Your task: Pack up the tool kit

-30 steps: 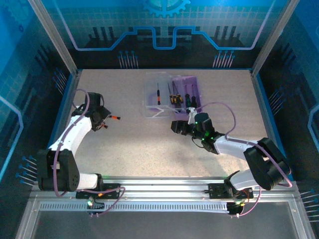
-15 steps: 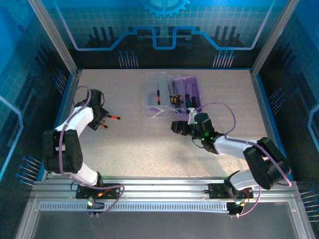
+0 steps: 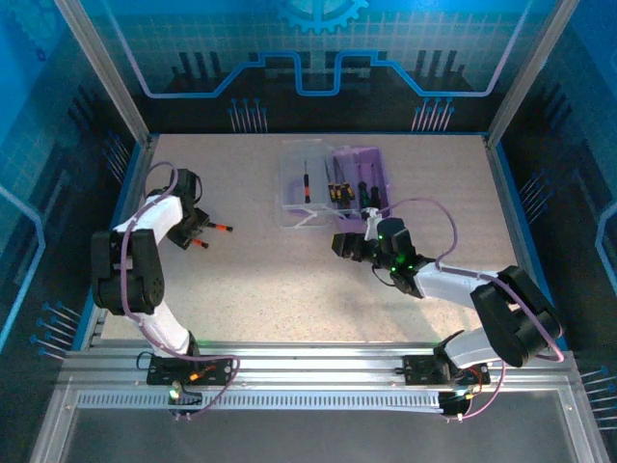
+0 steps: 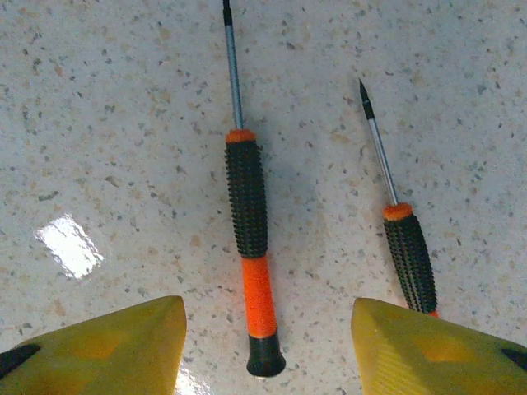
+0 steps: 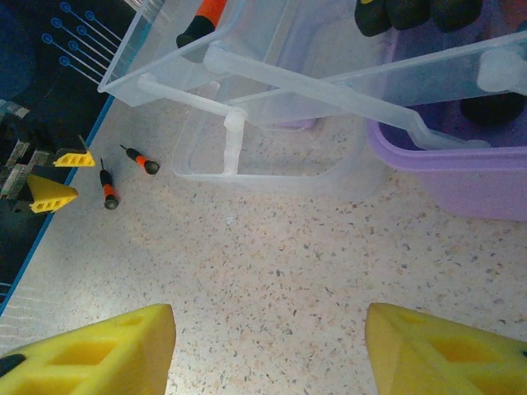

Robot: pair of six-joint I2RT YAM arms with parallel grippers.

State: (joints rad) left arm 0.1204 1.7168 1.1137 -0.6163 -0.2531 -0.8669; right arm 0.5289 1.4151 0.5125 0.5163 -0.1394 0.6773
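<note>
The tool kit (image 3: pixel 333 178) lies open at the back middle: a purple base (image 3: pixel 371 172) and a clear lid (image 3: pixel 301 183), each with slim screwdrivers in it. Two loose orange-black screwdrivers lie at the left, one (image 4: pixel 249 222) with its handle end between the yellow fingers of my left gripper (image 4: pixel 268 329), untouched. The other (image 4: pixel 408 255) lies by the right finger. My left gripper (image 3: pixel 196 234) is open, low over them. My right gripper (image 3: pixel 337 246) is open over bare table just in front of the case (image 5: pixel 329 99), nothing between its fingers (image 5: pixel 123 346).
A blue rim (image 3: pixel 130 193) borders the table just left of the left gripper. In the right wrist view both loose screwdrivers (image 5: pixel 142 160) lie far left next to the left gripper's yellow fingers (image 5: pixel 53 193). Speckled tabletop (image 3: pixel 289 289) stretches between the arms.
The left arm's elbow has swung toward the back while its gripper stays over the loose screwdrivers, jaws narrower than before. The right arm has not moved.
</note>
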